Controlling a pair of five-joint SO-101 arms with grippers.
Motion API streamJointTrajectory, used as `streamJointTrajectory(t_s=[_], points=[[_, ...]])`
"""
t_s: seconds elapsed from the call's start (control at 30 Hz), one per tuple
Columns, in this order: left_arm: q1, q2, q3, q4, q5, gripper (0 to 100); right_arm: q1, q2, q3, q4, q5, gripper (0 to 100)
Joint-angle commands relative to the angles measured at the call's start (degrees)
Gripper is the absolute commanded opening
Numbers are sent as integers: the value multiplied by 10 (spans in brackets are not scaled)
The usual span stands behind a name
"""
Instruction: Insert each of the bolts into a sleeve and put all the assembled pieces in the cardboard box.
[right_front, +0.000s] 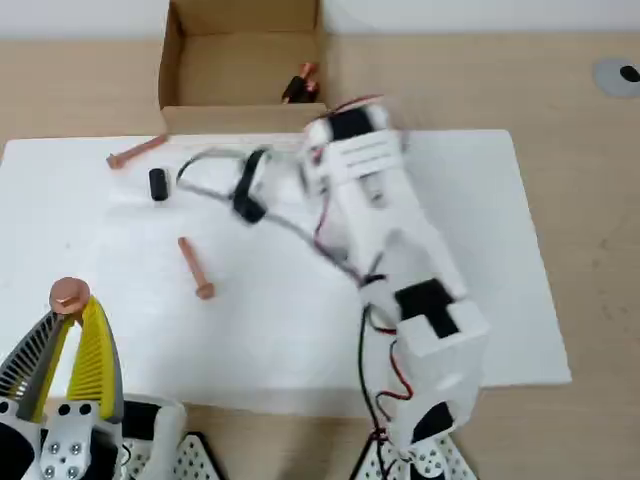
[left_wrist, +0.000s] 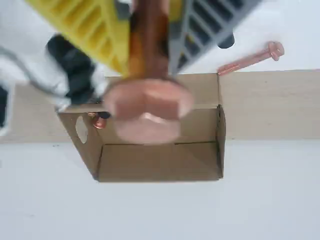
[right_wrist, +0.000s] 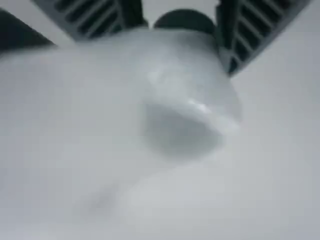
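At the white sheet's (right_front: 280, 340) near edge, left pincer (right_front: 68, 318) grasps a bolt (right_front: 70, 295); outstretched right pincer's (right_wrist: 175, 20) state unclear.

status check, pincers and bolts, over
left pincer shut on a bolt. right pincer low over the white mat. two bolts and one sleeve loose on the mat. two assembled pieces in the cardboard box.

Cut off at the high view's lower edge: left gripper (right_front: 68, 310), clamped on a copper bolt (right_front: 70, 295), head alone showing. Smeared beyond reading: right arm (right_front: 375, 215). Too small to tell apart: dark-and-copper pieces (right_front: 300, 85) in the cardboard box (right_front: 175, 60). Half hidden behind a pale blur (right_wrist: 170, 110): a dark rounded thing (right_wrist: 185, 20).
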Motion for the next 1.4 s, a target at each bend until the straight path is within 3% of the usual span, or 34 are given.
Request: streamJointTrajectory(t_s=[0.0, 0.27, 0.5, 1.37], points=[[-8, 15, -16, -2, 1, 46, -44, -2, 13, 4, -49, 11], [-8, 14, -16, -1, 0, 46, -42, -2, 109, 3, -89, 18], [-8, 15, -17, -2, 0, 48, -3, -7, 138, -2, -54, 146], [-8, 16, -42, -2, -25, 49, 59, -63, 180, 3, -2, 146]])
